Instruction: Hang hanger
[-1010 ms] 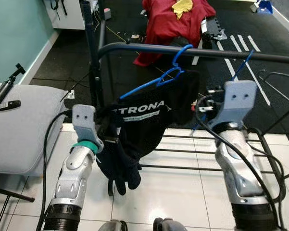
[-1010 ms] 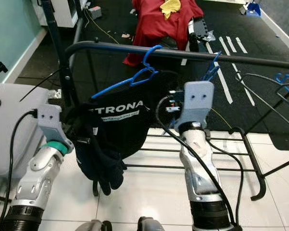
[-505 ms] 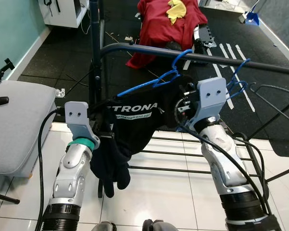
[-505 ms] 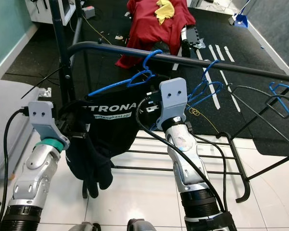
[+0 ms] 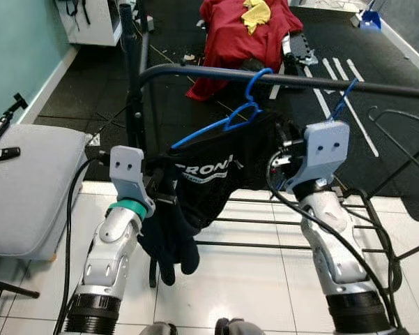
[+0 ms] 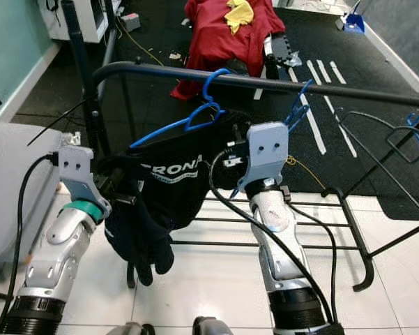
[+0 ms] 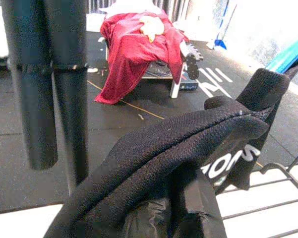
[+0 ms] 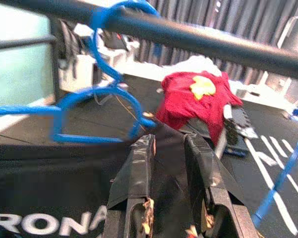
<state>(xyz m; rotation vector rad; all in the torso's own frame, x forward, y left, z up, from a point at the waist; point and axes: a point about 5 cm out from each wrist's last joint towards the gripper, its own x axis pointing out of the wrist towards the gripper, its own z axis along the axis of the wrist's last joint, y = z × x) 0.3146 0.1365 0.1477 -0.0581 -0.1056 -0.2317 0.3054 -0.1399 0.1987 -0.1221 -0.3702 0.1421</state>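
**Blue hanger hooked on the rail, black shirt half on**

Left eye view looks down on a black clothes rail (image 5: 216, 72) running from the rack's upright post (image 5: 132, 105) at the left corner toward the right edge. 1 blue plastic hanger (image 5: 226, 122) has its hook over the rail near the middle, tilted so its left arm slopes down. A black shirt with white lettering (image 5: 209, 174) drapes from it, bunched and sagging toward the left.

The left gripper (image 7: 178, 218) is buried in the shirt's folds just below the rail's left end; cloth hides its fingers, so I cannot tell how far apart they stand. The right gripper (image 8: 168, 168) is raised just under the rail beside the hanger's right shoulder, its 2 fingers (image 8: 134, 173) a narrow gap apart, with black fabric right behind them; whether they pinch it I cannot tell.

A second blue hanger (image 5: 345, 98) hangs further right on the rail. A red cloth (image 5: 244, 31) lies over a low piece of furniture on the dark mat beyond, and a grey cushion (image 5: 28, 181) sits at the left.

Judging by looks, the hanger is light, thin and somewhat springy, likely to swing or slide along the smooth rail. The shirt is soft, limp and could slip off the lower arm. The neck below the hook, or the shoulder bar, seems the steadiest hold.
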